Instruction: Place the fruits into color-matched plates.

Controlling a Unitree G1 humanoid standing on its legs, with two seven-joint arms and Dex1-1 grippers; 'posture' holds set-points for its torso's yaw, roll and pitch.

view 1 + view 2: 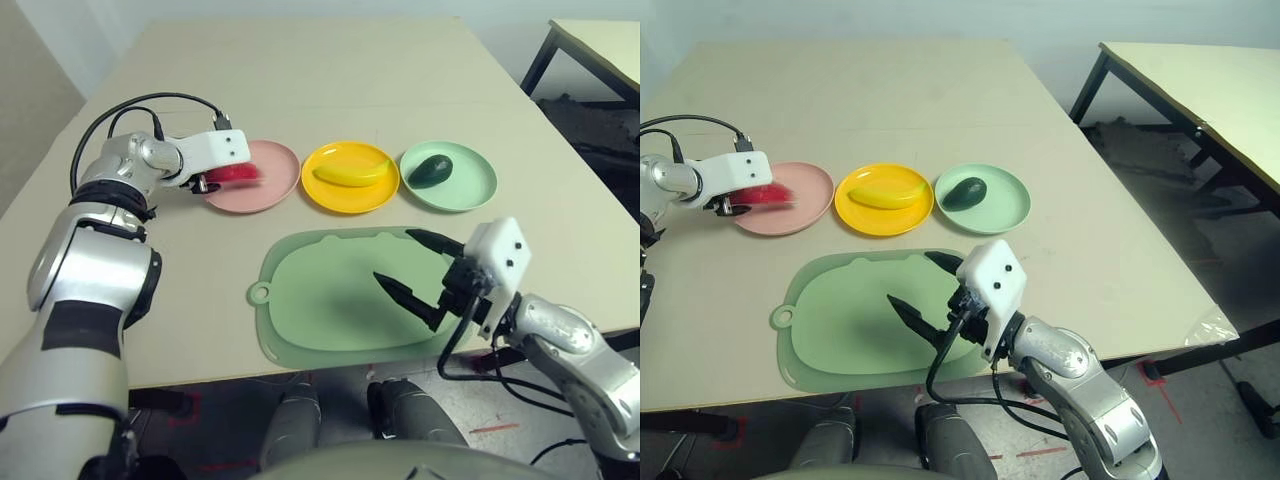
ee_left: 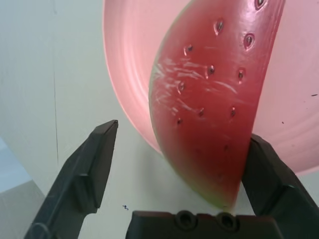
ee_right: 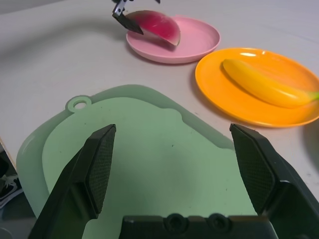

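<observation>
Watermelon wedge [image 2: 209,99], red with dark seeds and a thin green rind, sits between the two black fingers of the left gripper [image 2: 179,149]. One finger [image 2: 266,174] lies against its flat side; the other finger [image 2: 89,169] stands apart from the rind with bare table showing between. The jaws are spread wider than the wedge. Most of the wedge lies over the pink plate [image 1: 275,180], its lower tip reaching past the rim on the side toward the gripper; whether it rests fully on the plate or is partly lifted cannot be told.

Beyond the left gripper's fingertips, past the pink plate, comes the yellow-orange plate [image 1: 345,195] with the yellow banana [image 1: 350,172] lying across its middle. Just beside that is the mint green plate [image 1: 465,185], holding the dark green avocado [image 1: 432,170]. The three plates stand in a row, near each other but apart.

Right gripper [image 1: 420,270] hovers over the green cutting mat [image 1: 320,300], its jaws spread wide with nothing between them. One finger [image 3: 97,164] and its mate [image 3: 259,169] frame a bare stretch of the mat, and the mat's small ring tab [image 3: 79,103] lies off beyond the first. Ahead of these fingertips are the pink and yellow-orange plates.

All of this sits on a pale tan table [image 1: 330,80]. A second table [image 1: 1200,90] stands off past the right arm's side.
</observation>
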